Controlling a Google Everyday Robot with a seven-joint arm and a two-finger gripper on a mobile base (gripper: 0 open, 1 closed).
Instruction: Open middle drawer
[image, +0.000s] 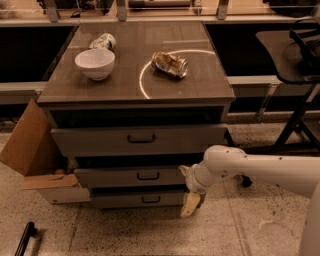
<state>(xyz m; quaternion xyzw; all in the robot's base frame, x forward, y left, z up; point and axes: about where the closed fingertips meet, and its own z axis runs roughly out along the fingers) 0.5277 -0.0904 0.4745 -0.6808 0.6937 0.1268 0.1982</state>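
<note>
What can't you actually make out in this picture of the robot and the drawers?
Camera view only:
- The gripper, just below the middle drawer's right end: the arm covers part of it.
- Middle drawer's inside: in shadow under the top drawer.
- The tipped container behind the bowl: label too small.
- The arm's base: cut off by the right edge.

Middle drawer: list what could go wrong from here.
1. The gripper hangs at the right end of the bottom drawer, away from the central handle of the middle drawer; it may catch the wrong handle.
2. A jerky pull could shake the cabinet top and roll the crushed can lying there.
</note>
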